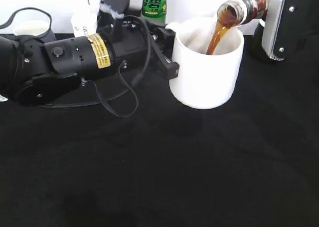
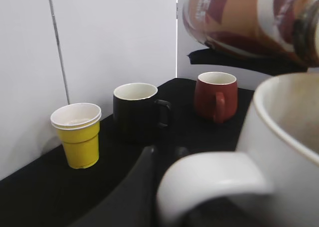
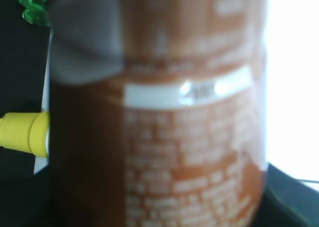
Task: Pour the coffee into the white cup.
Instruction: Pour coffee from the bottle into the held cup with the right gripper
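The white cup (image 1: pixel 204 70) is held above the black table, right of centre. My left gripper (image 1: pixel 168 50) is at its left side, shut on the loop handle (image 2: pixel 214 179); its dark fingers (image 2: pixel 166 151) show beside the handle in the left wrist view. The coffee bottle (image 1: pixel 244 5) is tilted with its open neck over the cup's rim, and a brown stream (image 1: pixel 217 37) runs into the cup. My right gripper (image 1: pixel 273 22) is shut on the bottle's body. The bottle's orange-brown label (image 3: pixel 189 137) fills the right wrist view. The bottle also hangs above the cup (image 2: pixel 284 137) in the left wrist view (image 2: pixel 249 17).
A yellow paper cup (image 2: pixel 77 134), a black mug (image 2: pixel 137 110) and a red mug (image 2: pixel 215 95) stand along the wall behind. A green soda bottle (image 1: pixel 154 2) and a white bottle (image 1: pixel 258 37) stand at the back. A black cable (image 1: pixel 124 87) hangs in a loop from my left arm.
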